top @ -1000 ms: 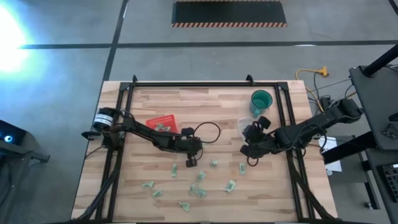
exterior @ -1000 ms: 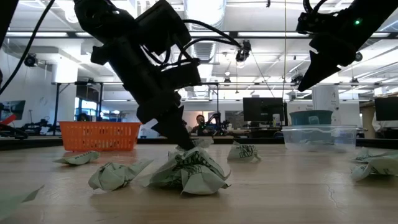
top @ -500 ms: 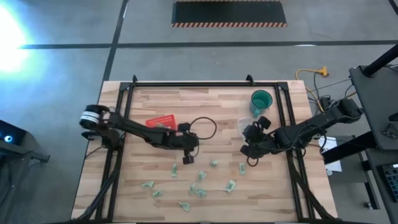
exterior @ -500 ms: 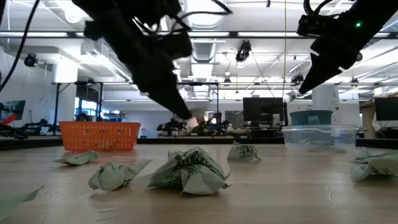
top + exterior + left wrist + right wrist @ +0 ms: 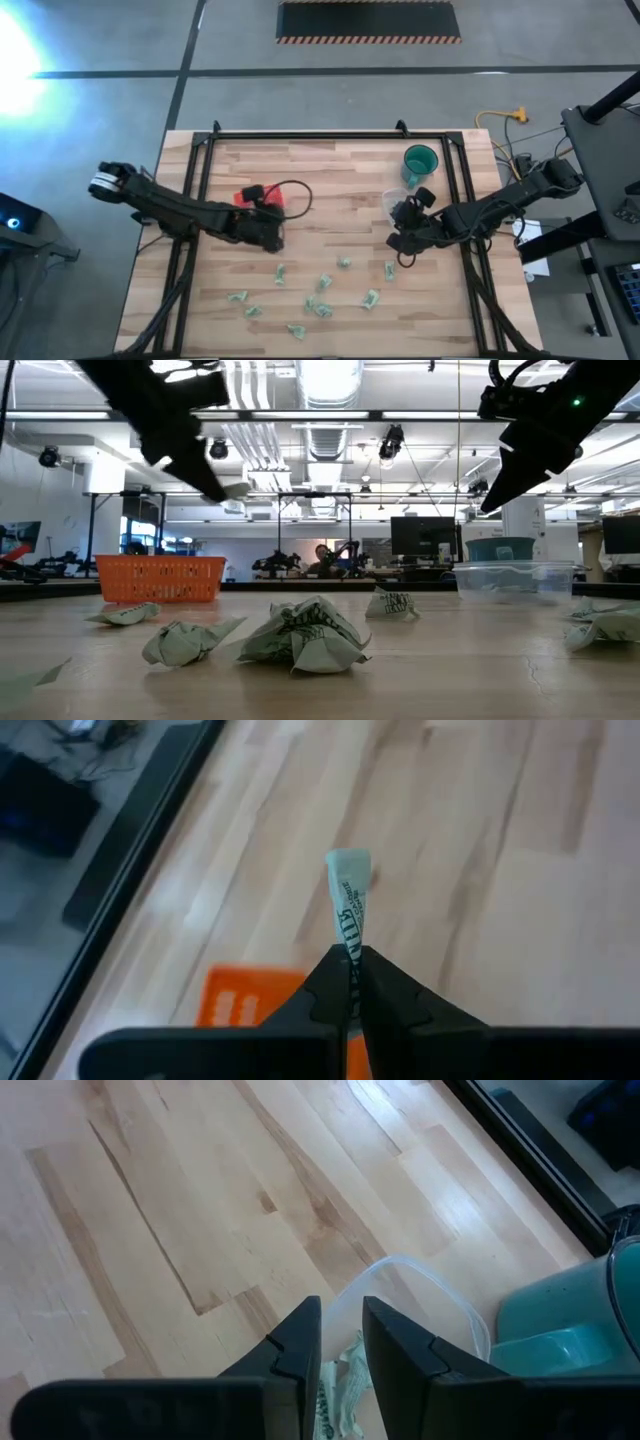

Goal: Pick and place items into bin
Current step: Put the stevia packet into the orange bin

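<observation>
Wrappers [image 5: 322, 308] are the job here, and one wrapper [image 5: 347, 905] is pinched by its lower end in the left gripper [image 5: 351, 982], whose fingers are clenched tight on it so that it stands out as a thin twisted strip with green print on pale paper. Judging by how it holds that shape unaided, it is very light, soft and crushable, not slippery or fragile; any raised fold or crumpled peak looks a fair place to grip, and a loose pinch on an edge could let it slip or tear. That gripper hangs above the bench [image 5: 350, 180] just beside the red tray [image 5: 270, 192], which shows orange under the fingers in the left wrist view. Farther out, the remaining pieces lie scattered over the near half of the bench, well apart from the tray, as small pale green-and-white crumpled wads. The right gripper [image 5: 341, 1342] waits over a clear tub [image 5: 425, 1295] next to a teal cup [image 5: 420, 160], its fingers slightly parted around a crumpled piece [image 5: 340, 1380] that they hold.
</observation>
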`<move>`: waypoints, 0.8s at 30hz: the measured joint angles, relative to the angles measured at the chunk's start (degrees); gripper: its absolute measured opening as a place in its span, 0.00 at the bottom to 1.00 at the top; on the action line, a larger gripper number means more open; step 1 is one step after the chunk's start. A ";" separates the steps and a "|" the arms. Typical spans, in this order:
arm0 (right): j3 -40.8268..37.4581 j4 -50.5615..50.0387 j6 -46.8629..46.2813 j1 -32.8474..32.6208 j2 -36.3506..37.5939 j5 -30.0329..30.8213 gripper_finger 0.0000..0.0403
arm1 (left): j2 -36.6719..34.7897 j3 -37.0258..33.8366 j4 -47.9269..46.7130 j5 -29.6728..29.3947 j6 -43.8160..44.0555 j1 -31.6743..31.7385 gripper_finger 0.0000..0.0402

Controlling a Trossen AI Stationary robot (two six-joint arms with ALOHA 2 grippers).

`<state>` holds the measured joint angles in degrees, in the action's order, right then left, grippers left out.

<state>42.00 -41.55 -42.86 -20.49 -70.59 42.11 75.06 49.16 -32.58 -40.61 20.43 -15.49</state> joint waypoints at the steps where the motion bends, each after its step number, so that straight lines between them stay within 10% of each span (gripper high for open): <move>1: 0.00 0.11 -0.01 0.00 0.00 0.00 0.17 | -1.20 -1.08 -1.22 -0.50 0.99 -0.06 0.00; 24: -1.00 15.48 11.68 0.00 0.00 -5.95 0.17 | -14.94 -17.39 -2.56 -2.98 4.76 0.11 0.03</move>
<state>40.99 -26.07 -31.18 -20.49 -70.59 36.15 60.12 31.77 -35.15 -43.59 25.19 -15.38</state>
